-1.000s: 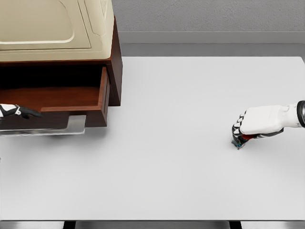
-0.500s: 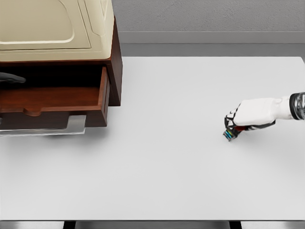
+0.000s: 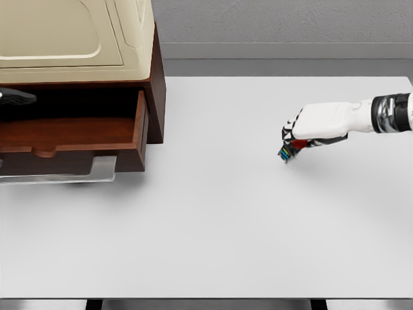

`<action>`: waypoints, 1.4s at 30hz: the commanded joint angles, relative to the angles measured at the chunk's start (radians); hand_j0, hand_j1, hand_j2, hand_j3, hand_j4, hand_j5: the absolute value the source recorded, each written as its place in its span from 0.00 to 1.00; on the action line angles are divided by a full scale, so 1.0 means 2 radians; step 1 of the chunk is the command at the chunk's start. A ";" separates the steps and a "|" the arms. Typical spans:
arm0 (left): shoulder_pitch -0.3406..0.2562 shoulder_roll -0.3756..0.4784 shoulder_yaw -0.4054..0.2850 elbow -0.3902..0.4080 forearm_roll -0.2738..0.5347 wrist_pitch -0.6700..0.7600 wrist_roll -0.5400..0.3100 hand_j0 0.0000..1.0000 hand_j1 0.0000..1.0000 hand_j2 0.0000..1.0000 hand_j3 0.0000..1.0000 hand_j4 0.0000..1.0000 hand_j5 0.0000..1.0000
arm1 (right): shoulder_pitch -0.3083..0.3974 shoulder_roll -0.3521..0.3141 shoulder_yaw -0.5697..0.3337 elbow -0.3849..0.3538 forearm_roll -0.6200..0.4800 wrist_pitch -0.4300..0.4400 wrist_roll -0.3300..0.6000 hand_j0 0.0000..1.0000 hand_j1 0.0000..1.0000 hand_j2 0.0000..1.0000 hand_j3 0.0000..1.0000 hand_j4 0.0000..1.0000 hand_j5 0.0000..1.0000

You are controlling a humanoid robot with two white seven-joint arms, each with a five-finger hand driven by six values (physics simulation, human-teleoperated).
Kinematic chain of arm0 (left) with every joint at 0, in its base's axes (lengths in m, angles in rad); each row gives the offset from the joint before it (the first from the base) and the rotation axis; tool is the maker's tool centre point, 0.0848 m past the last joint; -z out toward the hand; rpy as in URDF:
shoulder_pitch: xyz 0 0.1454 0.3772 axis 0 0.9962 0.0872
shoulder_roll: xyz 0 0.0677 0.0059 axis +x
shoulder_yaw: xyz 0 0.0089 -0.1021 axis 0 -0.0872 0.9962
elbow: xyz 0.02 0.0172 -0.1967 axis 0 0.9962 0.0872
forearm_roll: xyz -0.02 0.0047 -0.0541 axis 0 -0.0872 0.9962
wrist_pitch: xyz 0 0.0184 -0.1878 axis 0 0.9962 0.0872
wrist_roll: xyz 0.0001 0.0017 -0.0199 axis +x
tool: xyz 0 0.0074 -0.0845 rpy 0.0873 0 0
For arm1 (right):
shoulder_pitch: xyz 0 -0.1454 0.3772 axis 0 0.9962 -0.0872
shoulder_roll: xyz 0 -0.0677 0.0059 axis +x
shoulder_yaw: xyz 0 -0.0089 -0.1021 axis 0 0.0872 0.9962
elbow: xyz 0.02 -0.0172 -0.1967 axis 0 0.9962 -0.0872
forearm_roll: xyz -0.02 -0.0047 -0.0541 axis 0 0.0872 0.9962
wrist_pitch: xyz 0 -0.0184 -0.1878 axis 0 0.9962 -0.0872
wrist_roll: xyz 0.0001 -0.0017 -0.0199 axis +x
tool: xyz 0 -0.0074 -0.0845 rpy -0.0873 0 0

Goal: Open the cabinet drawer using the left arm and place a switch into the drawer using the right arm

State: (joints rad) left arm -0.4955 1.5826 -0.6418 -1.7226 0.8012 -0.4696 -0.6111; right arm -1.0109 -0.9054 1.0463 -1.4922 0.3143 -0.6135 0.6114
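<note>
The brown wooden cabinet (image 3: 156, 90) stands at the table's far left, with a cream top. Its drawer (image 3: 139, 132) is pulled out and open, showing a bare wooden floor and a metal handle (image 3: 103, 169) in front. My right hand (image 3: 292, 143) comes in from the right edge and hangs above the table, right of centre. Its fingers are curled on the switch (image 3: 287, 152), a small dark object with red and blue parts poking out below the hand. Of my left hand only dark fingertips (image 3: 19, 97) show at the left edge, above the drawer.
The white table (image 3: 213, 226) stretches between the drawer and my right hand. Its front edge runs along the bottom of the picture. A grey wall runs behind the table.
My right hand has lifted the switch off the table and carried it up and to the left, toward the drawer. My left hand has risen from the drawer front to above the drawer.
</note>
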 commanded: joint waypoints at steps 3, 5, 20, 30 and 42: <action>0.000 0.000 0.000 0.000 0.004 0.002 0.000 1.00 1.00 1.00 1.00 1.00 1.00 | -0.008 0.032 -0.001 0.001 -0.003 0.001 0.000 0.45 0.45 0.45 0.45 0.45 0.45; 0.000 0.000 0.000 0.000 0.004 0.002 0.000 1.00 1.00 1.00 1.00 1.00 1.00 | -0.015 0.042 -0.001 0.001 -0.003 0.001 0.000 0.43 0.43 0.43 0.43 0.43 0.43; 0.000 0.001 0.000 -0.002 0.004 0.001 0.000 1.00 1.00 1.00 1.00 1.00 1.00 | -0.104 0.140 0.031 0.000 -0.004 0.001 0.000 0.41 0.41 0.41 0.41 0.41 0.41; 0.000 0.001 0.000 -0.002 0.004 0.001 0.000 1.00 1.00 1.00 1.00 1.00 1.00 | -0.163 0.190 0.055 0.000 -0.032 0.001 0.000 0.42 0.42 0.42 0.42 0.42 0.42; 0.000 0.001 0.000 -0.002 0.003 0.000 0.000 1.00 1.00 1.00 1.00 1.00 1.00 | -0.232 0.260 0.077 0.002 -0.060 0.001 0.000 0.43 0.43 0.43 0.43 0.43 0.43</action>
State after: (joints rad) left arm -0.4955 1.5838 -0.6432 -1.7257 0.7996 -0.4703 -0.6110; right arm -1.4772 -0.4259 1.1888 -1.4894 0.2106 -0.6151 0.6119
